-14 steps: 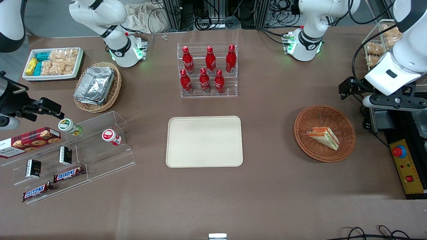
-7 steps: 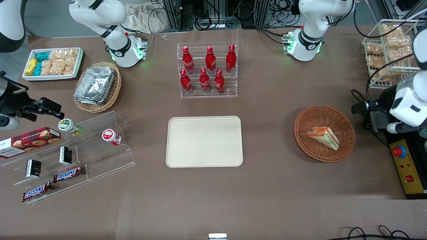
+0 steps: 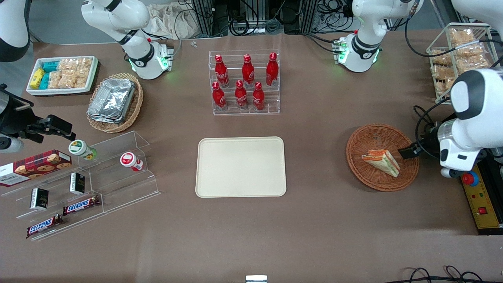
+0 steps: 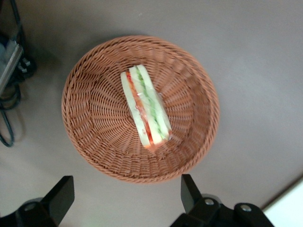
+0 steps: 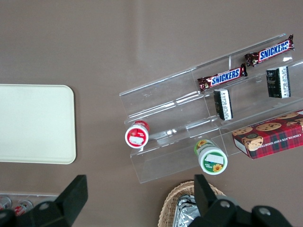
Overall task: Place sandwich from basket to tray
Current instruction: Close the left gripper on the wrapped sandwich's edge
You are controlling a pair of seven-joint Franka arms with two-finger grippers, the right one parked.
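The sandwich, a wrapped white-bread wedge with red and green layers, lies in the round reddish-brown basket. My left gripper hovers above the basket's rim at the working arm's end of the table. It is open wide, with nothing between its fingers, and it is apart from the sandwich. The cream tray lies flat at the table's middle with nothing on it.
A clear rack of red bottles stands farther from the front camera than the tray. A wire rack of snack packets and a yellow control box flank the working arm. Acrylic shelves of snacks sit toward the parked arm's end.
The left arm has swung nearer to the front camera and toward the basket. Its gripper now hangs over the basket's rim instead of higher up beyond the basket's side.
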